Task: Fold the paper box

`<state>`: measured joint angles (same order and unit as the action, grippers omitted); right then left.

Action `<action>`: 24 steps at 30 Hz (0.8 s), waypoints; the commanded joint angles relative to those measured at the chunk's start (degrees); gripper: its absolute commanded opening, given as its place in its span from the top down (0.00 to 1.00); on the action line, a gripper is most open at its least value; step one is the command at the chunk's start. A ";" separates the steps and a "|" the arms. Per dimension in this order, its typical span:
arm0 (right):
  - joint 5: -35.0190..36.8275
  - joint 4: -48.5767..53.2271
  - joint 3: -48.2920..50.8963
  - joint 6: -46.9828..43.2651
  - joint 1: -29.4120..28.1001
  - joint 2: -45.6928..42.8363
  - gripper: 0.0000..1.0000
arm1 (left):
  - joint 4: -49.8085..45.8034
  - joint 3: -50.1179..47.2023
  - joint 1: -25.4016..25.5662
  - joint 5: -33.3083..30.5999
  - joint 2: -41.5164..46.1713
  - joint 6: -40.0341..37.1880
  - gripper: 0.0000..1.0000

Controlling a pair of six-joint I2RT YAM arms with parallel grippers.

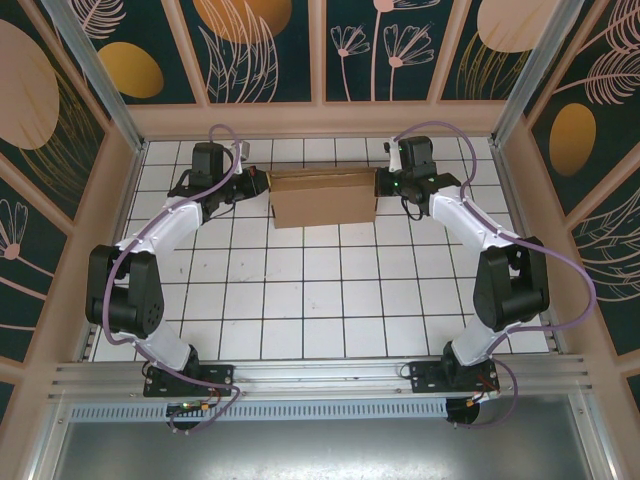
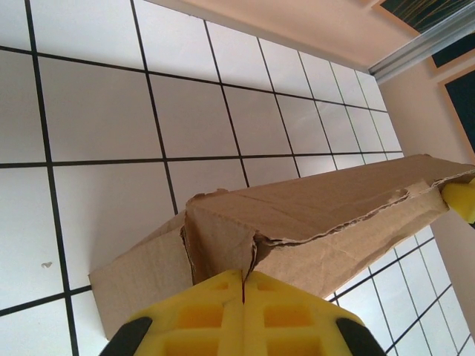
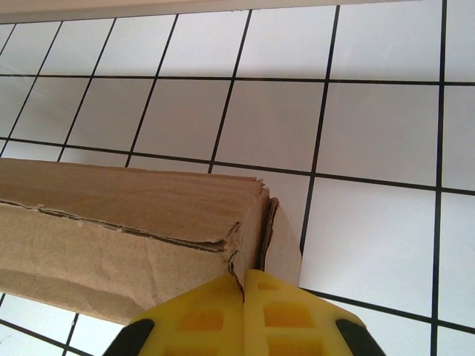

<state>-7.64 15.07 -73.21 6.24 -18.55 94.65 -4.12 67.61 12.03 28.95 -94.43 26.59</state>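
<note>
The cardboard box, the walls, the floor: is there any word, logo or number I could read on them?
None can be read.
The paper box is plain brown cardboard, no print.
The wall panels bear only painted leaves and discs.
The tiled floor is blank.
Any marks on the arm bases are too small to tell.

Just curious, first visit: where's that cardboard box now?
Top view: the paper box sits at the far middle of the tiled table, its ends pinched by the left fingers and right fingers.
</note>
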 commanded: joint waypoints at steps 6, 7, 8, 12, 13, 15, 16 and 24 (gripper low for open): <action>0.87 4.54 2.11 -1.14 -0.88 -0.51 1.00 | -11.03 2.12 0.48 -6.60 -0.86 -6.11 1.00; 0.87 4.57 2.09 -1.17 -0.96 -0.46 1.00 | -11.28 2.30 0.52 -6.83 -0.89 -6.23 1.00; 0.87 4.54 2.02 -1.15 -0.88 -0.57 1.00 | -11.34 2.35 0.51 -6.89 -0.93 -6.29 1.00; 0.96 4.62 1.89 -1.32 -0.88 -0.52 1.00 | -11.76 2.28 0.48 -7.26 -0.97 -6.63 1.00; 0.88 4.62 1.85 -1.36 -0.88 -0.47 1.00 | -11.95 2.34 0.53 -7.61 -0.89 -6.91 1.00; 0.87 4.67 1.84 -1.32 -0.88 -0.51 1.00 | -12.72 2.76 0.41 -8.59 -0.75 -7.92 1.00; 0.87 4.71 1.84 -1.32 -0.88 -0.51 1.00 | -13.14 2.99 0.46 -8.99 -0.74 -8.37 1.00; 0.87 4.62 2.02 -1.58 -0.89 -0.48 1.00 | -13.97 3.88 0.45 -9.67 -1.32 -9.08 1.00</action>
<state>-7.51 15.05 -73.21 5.82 -19.09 94.65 -12.49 70.91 12.78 22.76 -94.45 18.81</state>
